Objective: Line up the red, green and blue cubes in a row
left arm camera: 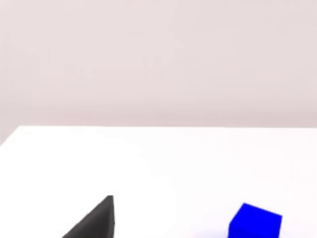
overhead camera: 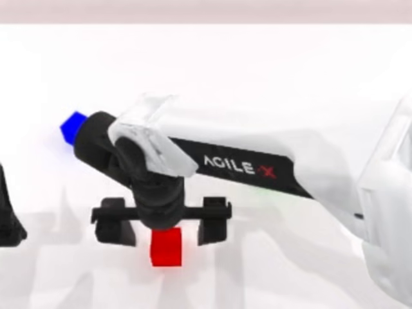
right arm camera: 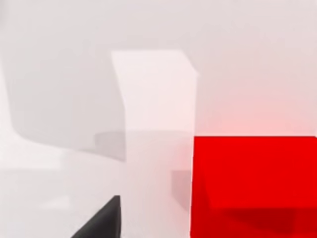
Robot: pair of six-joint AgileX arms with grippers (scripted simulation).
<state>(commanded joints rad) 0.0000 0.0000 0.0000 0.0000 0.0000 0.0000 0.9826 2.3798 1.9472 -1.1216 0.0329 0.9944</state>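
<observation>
The red cube lies near the table's front, left of centre, and fills one side of the right wrist view. My right gripper hangs over it, open, with one finger on each side of the cube and clear gaps between. The blue cube sits farther back on the left, partly covered by the right arm's wrist, and also shows in the left wrist view. The green cube is hidden. My left gripper is parked at the left edge, open.
The right arm stretches from the right edge across the middle of the white table, covering much of it. The table's far edge meets a pale wall.
</observation>
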